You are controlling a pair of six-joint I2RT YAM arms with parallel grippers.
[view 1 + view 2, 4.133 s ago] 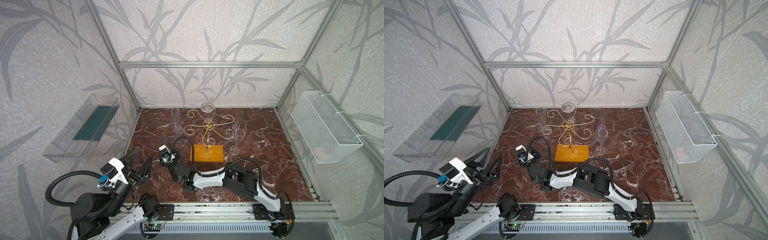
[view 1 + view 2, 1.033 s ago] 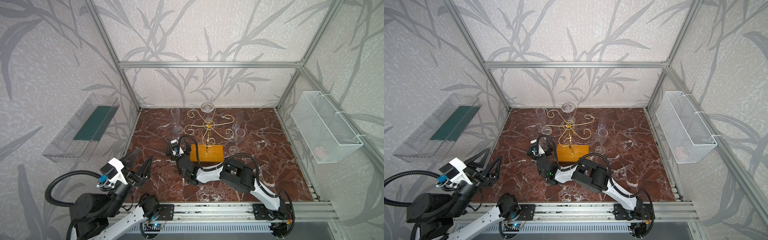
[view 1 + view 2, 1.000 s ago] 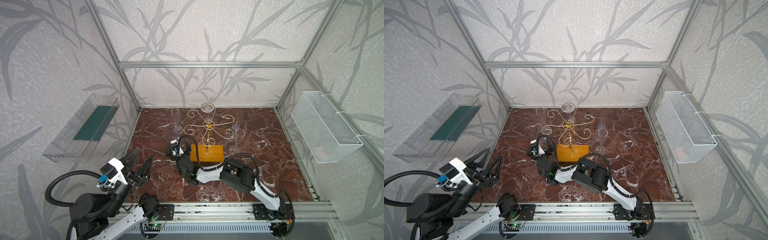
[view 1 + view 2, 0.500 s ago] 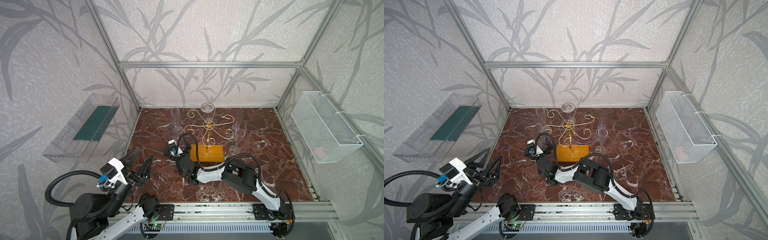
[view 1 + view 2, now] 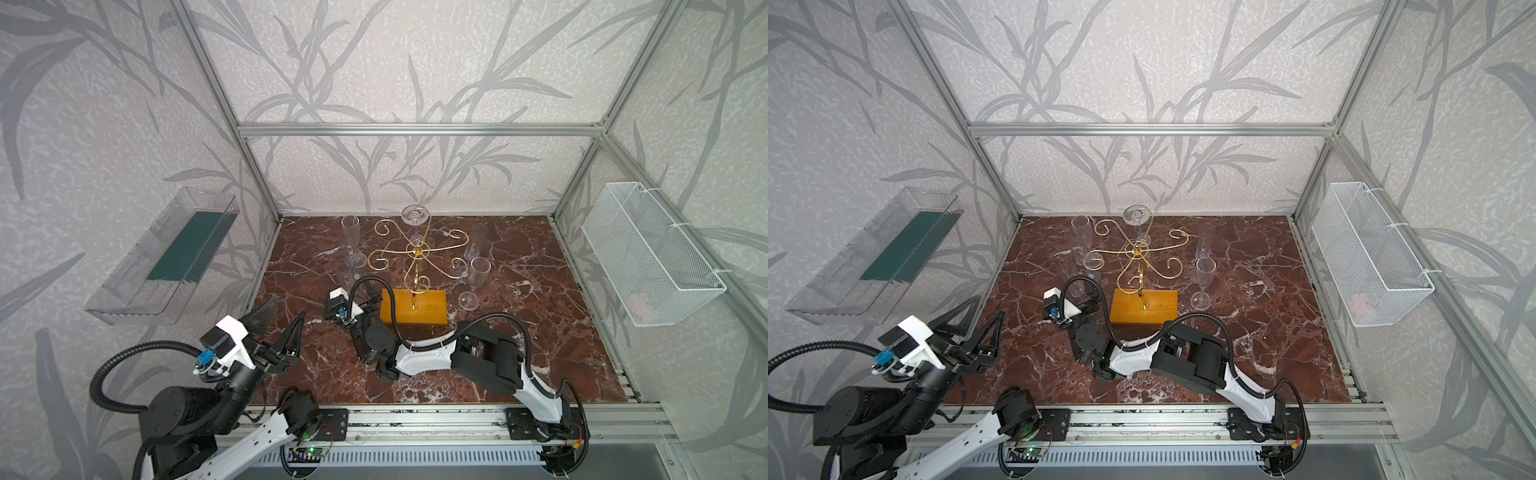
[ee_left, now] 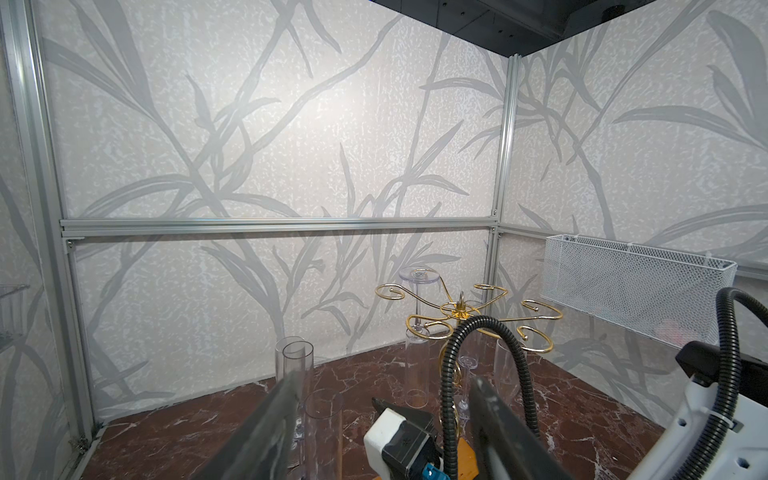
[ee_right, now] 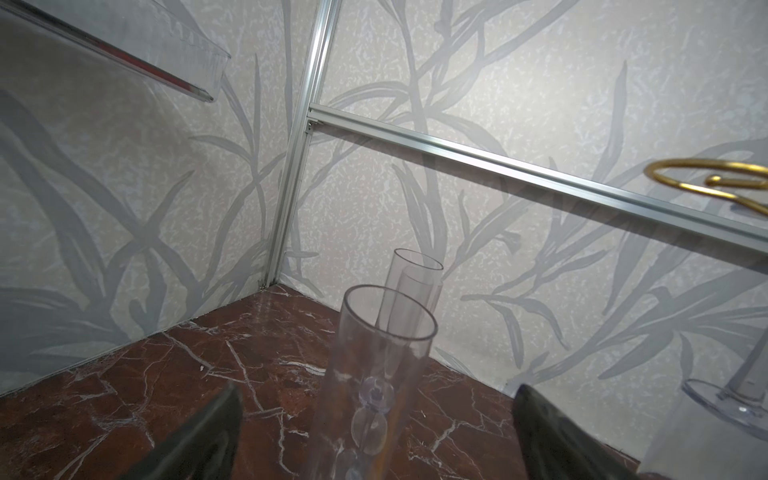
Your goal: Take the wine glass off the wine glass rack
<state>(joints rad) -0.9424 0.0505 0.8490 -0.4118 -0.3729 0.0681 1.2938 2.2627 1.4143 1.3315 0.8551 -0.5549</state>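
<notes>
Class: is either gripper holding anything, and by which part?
Nothing is held. The right gripper stands open around a flute glass; the left gripper is open, empty.

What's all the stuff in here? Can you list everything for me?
wine glass rack: one, gold wire on an orange wooden base, middle of the floor.
hanging wine glass: one, clear, upside down on the rack's back arm.
standing glasses: four that I can count, clear and tall, two on each side of the rack.
tray: one, clear with a green bottom, on the left wall.
basket: one, white wire, on the right wall; something pale inside, too blurred to name.
floor: red-brown marble.
left tool: black, open, empty, up in the air at front left.
right tool: black, open, jaws either side of a standing glass, left of the rack's base.
</notes>
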